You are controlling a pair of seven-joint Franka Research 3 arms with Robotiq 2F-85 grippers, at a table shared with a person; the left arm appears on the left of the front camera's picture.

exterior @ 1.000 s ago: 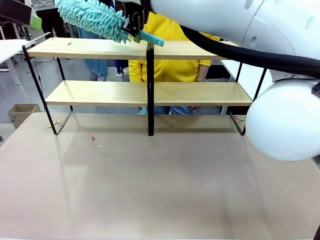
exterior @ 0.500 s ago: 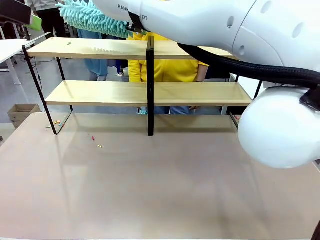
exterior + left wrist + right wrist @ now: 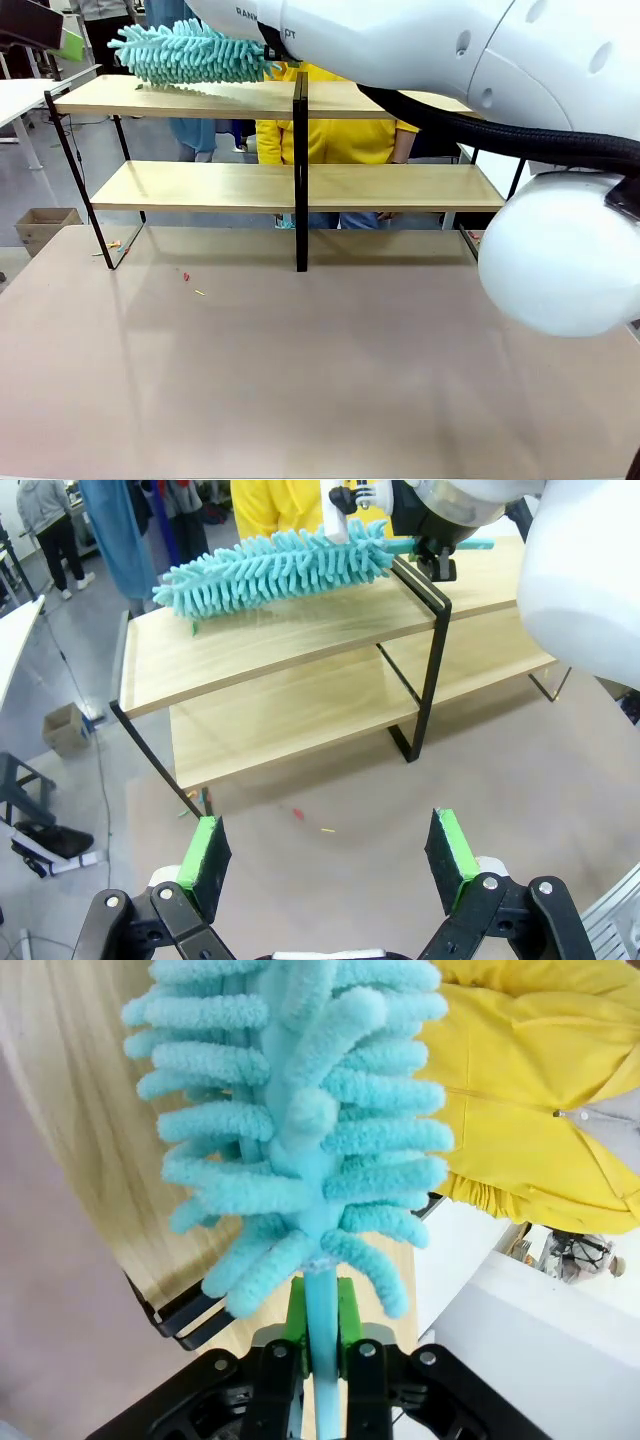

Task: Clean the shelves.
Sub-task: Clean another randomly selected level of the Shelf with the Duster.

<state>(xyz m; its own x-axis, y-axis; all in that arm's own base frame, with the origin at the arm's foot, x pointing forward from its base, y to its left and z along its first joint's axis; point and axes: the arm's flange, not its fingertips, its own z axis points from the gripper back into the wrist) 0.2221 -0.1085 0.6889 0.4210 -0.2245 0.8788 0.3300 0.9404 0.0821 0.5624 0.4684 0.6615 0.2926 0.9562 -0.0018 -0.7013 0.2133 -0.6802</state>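
Observation:
The shelves stand across the far side of the table, two light wooden boards in a black frame with a centre divider. A fluffy teal duster lies along the left half of the top board, touching it. My right gripper is shut on the duster's thin teal handle, and the duster head fans out ahead of it. From the left wrist view the duster rests on the top board. My left gripper hovers open above the table in front of the shelves, holding nothing.
A person in a yellow top stands behind the shelves. Small coloured scraps lie on the table near the left leg of the shelves. A cardboard box sits on the floor at far left. My right arm spans the upper right.
The right gripper turned and rose slightly, keeping the duster over the left half of the top board.

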